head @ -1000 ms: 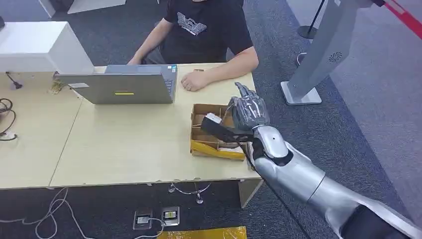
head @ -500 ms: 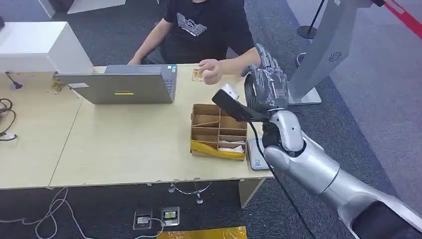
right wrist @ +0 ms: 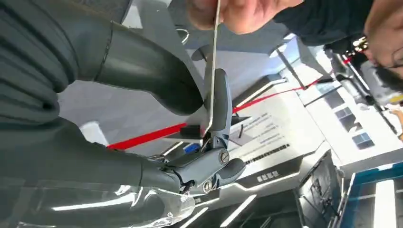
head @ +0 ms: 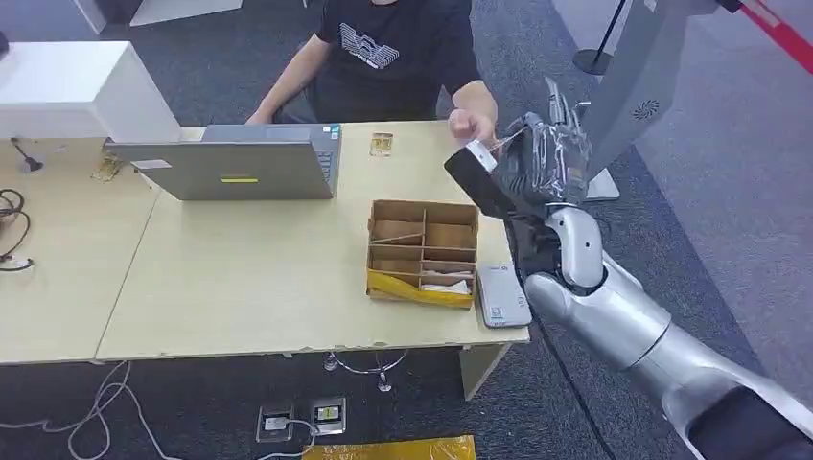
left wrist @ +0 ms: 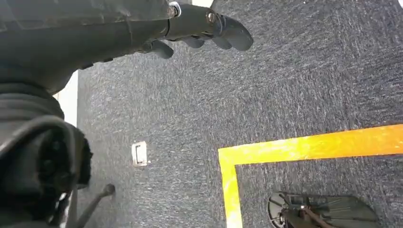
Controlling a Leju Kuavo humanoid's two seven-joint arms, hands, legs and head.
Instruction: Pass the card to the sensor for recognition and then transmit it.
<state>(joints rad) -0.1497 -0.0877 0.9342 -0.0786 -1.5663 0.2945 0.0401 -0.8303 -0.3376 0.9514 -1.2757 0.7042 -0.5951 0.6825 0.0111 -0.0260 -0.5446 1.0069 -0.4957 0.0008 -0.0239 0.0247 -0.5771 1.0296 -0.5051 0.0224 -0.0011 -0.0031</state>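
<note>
The desk (head: 240,278) carries a laptop (head: 240,168), a cardboard organiser (head: 422,251) and a flat grey reader (head: 503,295) at its near edge, likely the sensor. The right hand (head: 546,158) is raised off the desk, pinching the card (right wrist: 212,66) edge-on toward the person's hand (head: 472,123), which grips its far end, apparently mid-handover. The left hand (left wrist: 190,28) hangs over carpet, fingers loosely curled, holding nothing
</note>
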